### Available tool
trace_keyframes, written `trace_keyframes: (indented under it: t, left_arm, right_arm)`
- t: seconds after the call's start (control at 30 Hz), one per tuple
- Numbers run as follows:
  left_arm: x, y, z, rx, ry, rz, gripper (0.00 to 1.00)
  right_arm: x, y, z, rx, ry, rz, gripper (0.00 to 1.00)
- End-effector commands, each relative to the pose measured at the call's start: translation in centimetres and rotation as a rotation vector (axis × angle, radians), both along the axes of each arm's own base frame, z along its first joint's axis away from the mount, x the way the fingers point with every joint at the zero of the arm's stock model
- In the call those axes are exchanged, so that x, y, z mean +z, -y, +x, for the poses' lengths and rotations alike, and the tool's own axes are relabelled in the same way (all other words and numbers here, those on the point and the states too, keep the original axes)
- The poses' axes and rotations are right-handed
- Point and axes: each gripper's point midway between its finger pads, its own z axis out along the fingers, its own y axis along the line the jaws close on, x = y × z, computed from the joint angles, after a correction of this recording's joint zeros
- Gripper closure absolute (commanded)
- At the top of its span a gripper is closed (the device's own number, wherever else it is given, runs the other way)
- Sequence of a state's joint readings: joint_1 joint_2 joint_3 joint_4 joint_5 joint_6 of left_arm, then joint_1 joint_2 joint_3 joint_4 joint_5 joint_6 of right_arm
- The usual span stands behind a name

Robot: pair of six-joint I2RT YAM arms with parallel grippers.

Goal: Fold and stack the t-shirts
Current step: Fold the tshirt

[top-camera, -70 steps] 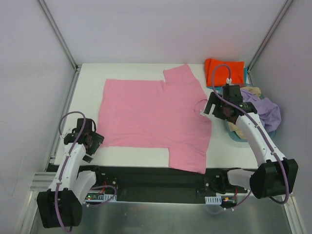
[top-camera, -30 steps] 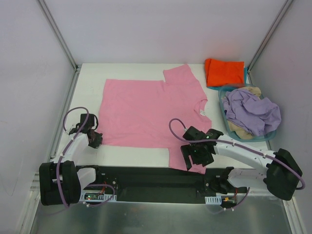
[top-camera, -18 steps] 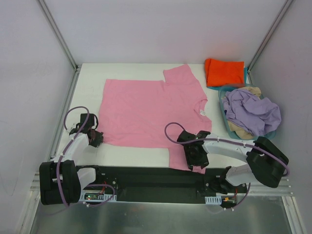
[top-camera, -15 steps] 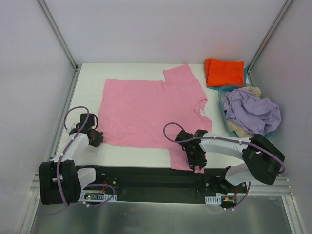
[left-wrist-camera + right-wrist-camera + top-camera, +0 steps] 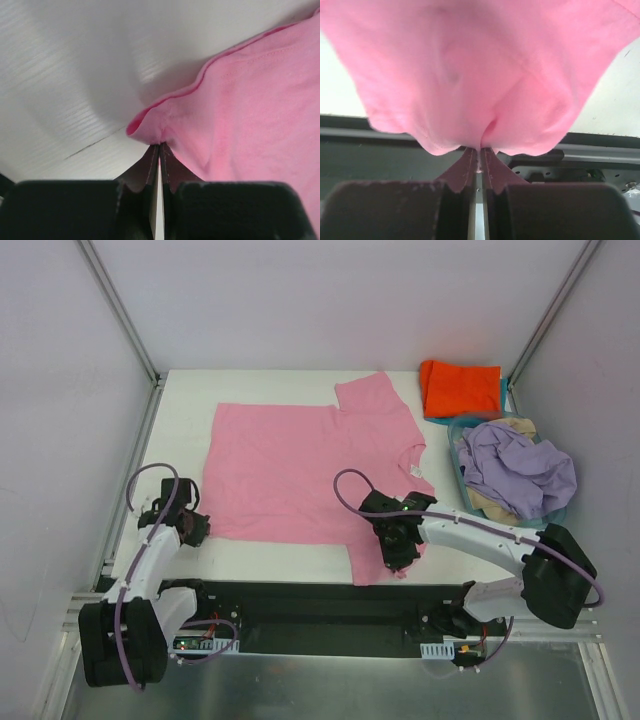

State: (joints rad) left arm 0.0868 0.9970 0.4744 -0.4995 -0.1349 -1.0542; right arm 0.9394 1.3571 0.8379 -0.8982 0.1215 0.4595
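Observation:
The pink t-shirt (image 5: 300, 470) lies spread flat on the white table, collar to the right. My left gripper (image 5: 197, 529) is shut on its near-left hem corner (image 5: 150, 125), which bunches at the jaw tips. My right gripper (image 5: 398, 552) is shut on the near sleeve (image 5: 480, 90) and holds that edge a little above the table's front edge. A folded orange-red t-shirt (image 5: 460, 388) lies at the back right on a teal one (image 5: 503, 392). A crumpled lavender t-shirt (image 5: 520, 468) lies over a beige one (image 5: 490, 502) in the basket.
A light blue plastic basket (image 5: 455, 445) stands at the right edge of the table (image 5: 180, 420). The black base rail (image 5: 300, 615) runs along the near edge under the right gripper. Metal frame posts rise at both back corners.
My right arm swung from the collar down to the near sleeve and shut on it, lifting the sleeve edge slightly. My left gripper closed on the hem corner.

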Motion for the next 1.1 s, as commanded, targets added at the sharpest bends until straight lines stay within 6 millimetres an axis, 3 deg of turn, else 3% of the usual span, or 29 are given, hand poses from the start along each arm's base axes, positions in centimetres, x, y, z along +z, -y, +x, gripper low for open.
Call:
trace_keyframes:
  t: [0.0, 0.23, 0.4, 0.5, 0.6, 0.73, 0.93, 1.07]
  left_arm:
    - [0.7, -0.8, -3.0, 0.035, -0.061, 0.042, 1.0]
    - [1.0, -1.2, -5.8, 0.05, -0.127, 0.072, 1.0]
    - [2.0, -1.1, -6.4, 0.039, -0.129, 0.074, 1.0]
    - [3.1, -0.9, -5.5, 0.035, -0.069, 0.063, 1.0]
    - [4.7, -0.6, -3.5, 0.011, 0.0, 0.049, 1.0]
    - [6.4, 0.1, 0.3, -0.033, 0.082, 0.008, 1.0]
    - [8.3, 0.3, 5.6, -0.053, 0.155, -0.015, 1.0]
    - [8.7, -0.1, 7.8, -0.071, 0.142, 0.004, 1.0]
  right_arm:
    - [1.7, 0.8, -2.0, 0.055, -0.094, 0.005, 0.99]
    - [2.2, 0.3, -6.2, 0.072, -0.27, 0.126, 0.99]
    - [3.0, -0.2, -7.5, 0.08, -0.321, 0.197, 0.99]
    - [3.6, -0.5, -5.5, 0.078, -0.29, 0.228, 0.99]
    - [5.1, -0.8, -1.6, 0.051, -0.215, 0.276, 0.99]
    - [7.9, -0.9, 3.3, 0.015, -0.131, 0.362, 0.99]
    - [9.9, -0.8, 9.2, -0.043, -0.073, 0.401, 0.99]
    - [10.3, -0.7, 12.9, -0.056, -0.032, 0.386, 0.99]
